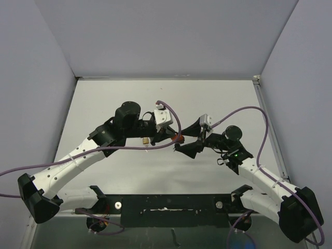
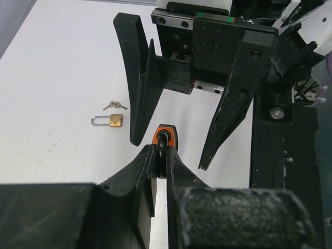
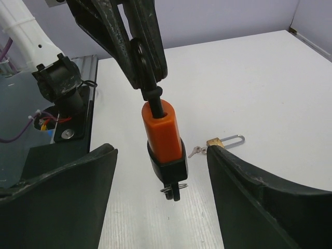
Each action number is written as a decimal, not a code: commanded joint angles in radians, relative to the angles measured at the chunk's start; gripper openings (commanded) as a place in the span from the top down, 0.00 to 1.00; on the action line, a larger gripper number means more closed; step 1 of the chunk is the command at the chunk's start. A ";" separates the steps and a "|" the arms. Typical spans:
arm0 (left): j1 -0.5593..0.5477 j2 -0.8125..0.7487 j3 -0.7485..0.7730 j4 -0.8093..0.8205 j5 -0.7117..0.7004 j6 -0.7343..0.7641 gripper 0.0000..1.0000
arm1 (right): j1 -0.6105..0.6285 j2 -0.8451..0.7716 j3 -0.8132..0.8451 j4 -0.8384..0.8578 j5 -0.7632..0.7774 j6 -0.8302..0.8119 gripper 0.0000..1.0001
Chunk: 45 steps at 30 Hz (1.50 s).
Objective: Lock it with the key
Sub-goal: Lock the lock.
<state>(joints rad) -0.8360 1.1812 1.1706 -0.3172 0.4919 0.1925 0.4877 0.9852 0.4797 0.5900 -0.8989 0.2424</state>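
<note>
Orange padlock (image 3: pixel 162 132), with a smooth plastic-looking jacket, a black base and a dark shackle, hangs in the air above the white table (image 2: pixel 62 78), roughly midway between the two arms. The left gripper (image 2: pixel 162 155) is clenched on the shackle, so the body dangles straight down from its fingers. A small dark key (image 3: pixel 174 189) with a thin wire ring pokes out of the underside, seemingly seated in the keyhole.

The right gripper (image 3: pixel 161 155) stands spread wide, one finger on each side of the padlock, touching nothing.

From where I stand the lock looks rigid and not very heavy. Held only by its shackle, though, it would likely swing or twist as soon as anything nudges it. The orange jacket looks slick, so a squeeze across its flat sides seems safer than one on the rounded edges. The key head is the fiddly part, being thin and narrow with little to pinch. It probably wants a firm, centred grip on its flat faces, with the turn made about the key's own axis, or the whole lock will rotate with it.

Lying on the table well apart from all this are a small brass padlock (image 2: pixel 115 120) and a pair of tiny silver keys (image 2: pixel 114 105) just beside it.
</note>
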 commanded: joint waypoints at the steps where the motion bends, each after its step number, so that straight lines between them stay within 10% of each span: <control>1: 0.009 -0.025 0.028 0.096 0.106 -0.006 1.00 | 0.013 0.007 0.009 0.056 0.024 -0.017 0.31; 45: 0.009 -0.002 0.054 0.071 0.096 -0.008 1.00 | 0.063 0.072 0.059 0.085 0.000 0.005 0.78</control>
<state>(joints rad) -0.8265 1.2030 1.1732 -0.3393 0.5732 0.1909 0.5434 1.0588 0.4881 0.6273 -0.9020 0.2489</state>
